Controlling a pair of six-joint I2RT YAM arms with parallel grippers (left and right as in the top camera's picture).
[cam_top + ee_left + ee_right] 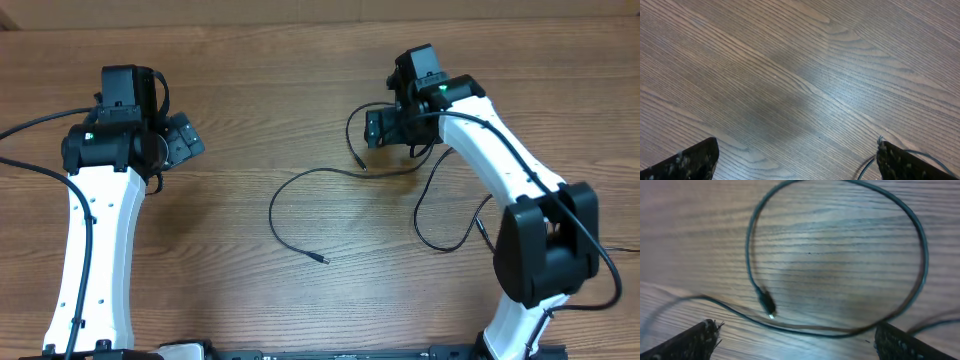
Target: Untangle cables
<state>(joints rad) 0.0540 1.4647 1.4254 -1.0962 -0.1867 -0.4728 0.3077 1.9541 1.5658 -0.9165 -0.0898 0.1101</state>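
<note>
Wood table (300,60). Left claw (796,150) and right claw (795,327) both wide, empty. Right hovers over cable loop (747,245), looks pre-grasp. Next: pinch near plug (767,302), pull loop apart.

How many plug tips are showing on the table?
2: one plug tip at mid-table, another beside the right gripper; more may be hidden.
</note>
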